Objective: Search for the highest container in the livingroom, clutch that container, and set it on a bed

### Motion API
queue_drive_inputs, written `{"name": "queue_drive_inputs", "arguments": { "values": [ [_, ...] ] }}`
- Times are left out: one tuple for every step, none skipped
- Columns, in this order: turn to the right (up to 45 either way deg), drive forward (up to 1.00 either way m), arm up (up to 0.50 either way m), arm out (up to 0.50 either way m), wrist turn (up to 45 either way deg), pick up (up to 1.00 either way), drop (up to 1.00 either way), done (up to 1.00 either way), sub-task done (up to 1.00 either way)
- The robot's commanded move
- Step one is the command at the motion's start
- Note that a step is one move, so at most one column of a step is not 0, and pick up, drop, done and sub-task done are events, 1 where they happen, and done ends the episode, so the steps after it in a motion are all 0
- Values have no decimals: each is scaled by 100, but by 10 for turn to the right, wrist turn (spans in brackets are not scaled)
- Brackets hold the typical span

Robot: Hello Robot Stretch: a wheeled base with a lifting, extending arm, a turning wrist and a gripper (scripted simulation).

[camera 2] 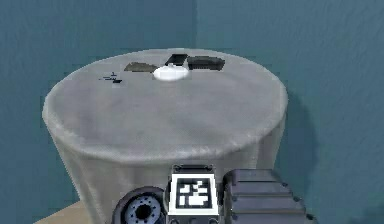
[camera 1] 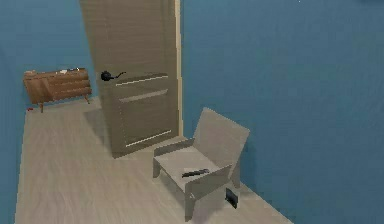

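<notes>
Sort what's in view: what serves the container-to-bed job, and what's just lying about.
Job:
white dish, possibly a container
round table it sits on

Lying about:
dark flat items beside the dish
armchair
dark object on its seat
door
wooden dresser by the wall

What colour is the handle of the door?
The handle is black. It shows best in the forward view, against the grey-brown door.
</notes>
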Motion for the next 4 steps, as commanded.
{"name": "queue_drive_inputs", "arguments": {
  "values": [
    [0,0,0,50,0,0,0,0,0],
    [0,0,0,0,450,0,0,0,0],
    [0,0,0,0,450,0,0,0,0],
    [0,0,0,0,450,0,0,0,0]
  ]
}}
